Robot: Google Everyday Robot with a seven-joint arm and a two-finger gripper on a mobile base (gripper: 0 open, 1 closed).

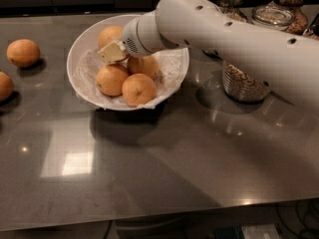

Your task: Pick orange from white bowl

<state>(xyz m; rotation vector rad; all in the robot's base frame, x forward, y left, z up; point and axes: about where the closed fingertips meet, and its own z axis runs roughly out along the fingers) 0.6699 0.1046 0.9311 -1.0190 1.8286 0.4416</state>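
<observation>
The white bowl with a crinkled paper lining stands on the dark table, left of centre at the back. Several oranges lie in it: one at the back, one at the left front, one at the front and one in the middle. My white arm reaches in from the right over the bowl. My gripper is down inside the bowl, against the back orange and just above the left front one. The gripper hides part of the back orange.
Two more oranges lie on the table at the left, one at the back and one at the edge of view. Glass cereal jars stand at the back right, partly behind my arm.
</observation>
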